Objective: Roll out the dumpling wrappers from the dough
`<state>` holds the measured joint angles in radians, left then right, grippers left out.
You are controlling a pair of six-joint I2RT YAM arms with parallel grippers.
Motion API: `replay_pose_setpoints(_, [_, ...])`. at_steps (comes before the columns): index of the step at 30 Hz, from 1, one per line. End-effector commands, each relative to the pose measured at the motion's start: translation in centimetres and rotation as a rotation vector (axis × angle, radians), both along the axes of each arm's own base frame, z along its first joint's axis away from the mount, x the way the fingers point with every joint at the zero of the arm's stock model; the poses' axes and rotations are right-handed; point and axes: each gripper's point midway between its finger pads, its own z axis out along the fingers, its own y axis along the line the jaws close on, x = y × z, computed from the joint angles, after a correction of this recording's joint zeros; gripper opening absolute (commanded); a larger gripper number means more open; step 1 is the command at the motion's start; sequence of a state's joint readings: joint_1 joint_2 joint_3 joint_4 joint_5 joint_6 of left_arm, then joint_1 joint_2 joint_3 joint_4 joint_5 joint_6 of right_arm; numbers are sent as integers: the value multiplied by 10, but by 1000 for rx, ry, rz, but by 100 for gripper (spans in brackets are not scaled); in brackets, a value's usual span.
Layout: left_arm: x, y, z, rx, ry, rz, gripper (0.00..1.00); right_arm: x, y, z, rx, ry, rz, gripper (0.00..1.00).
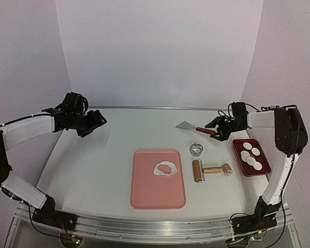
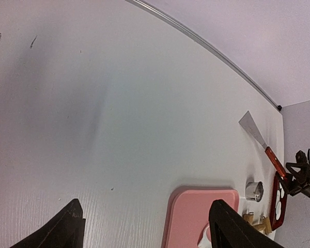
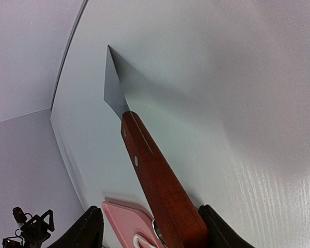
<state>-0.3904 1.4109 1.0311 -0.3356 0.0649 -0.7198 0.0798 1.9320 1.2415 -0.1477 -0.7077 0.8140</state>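
The dough (image 1: 165, 168) is a thin ragged white sheet with a round hole, lying on the pink mat (image 1: 150, 194). Several round white wrappers (image 1: 251, 160) lie in the red tray (image 1: 263, 159) at the right. My left gripper (image 1: 95, 121) is open and empty, held above the bare table at the far left; in the left wrist view (image 2: 145, 204) its fingers stand wide apart. My right gripper (image 1: 217, 132) is open around the red handle of a metal scraper (image 1: 194, 127), which touches the table only with the end of its blade; in the right wrist view (image 3: 149, 209) the handle (image 3: 155, 175) sits against one finger.
A metal ring cutter (image 1: 196, 150) stands just right of the mat's far corner. A wooden rolling pin (image 1: 212, 169) lies between the mat and the tray. The left wrist view shows the mat (image 2: 196, 217), the cutter (image 2: 254, 190) and the scraper (image 2: 261, 139).
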Motion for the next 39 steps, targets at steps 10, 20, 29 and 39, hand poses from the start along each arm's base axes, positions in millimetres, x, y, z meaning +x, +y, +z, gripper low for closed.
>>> replay_pose_setpoints(10, [-20, 36, 12, 23, -44, 149, 91, -27, -65, -10, -443, 20, 2, 71])
replay_pose_setpoints(20, [-40, 71, 40, 108, -112, 248, 100, -41, -86, 82, -741, -248, 65, 75])
replay_pose_setpoints(29, [-72, 112, 95, 210, -256, 338, 100, -89, -112, 213, -946, -667, -115, 83])
replay_pose_setpoints(39, [-116, 133, 94, 192, -271, 372, 100, -158, -123, 180, -880, -714, -203, 90])
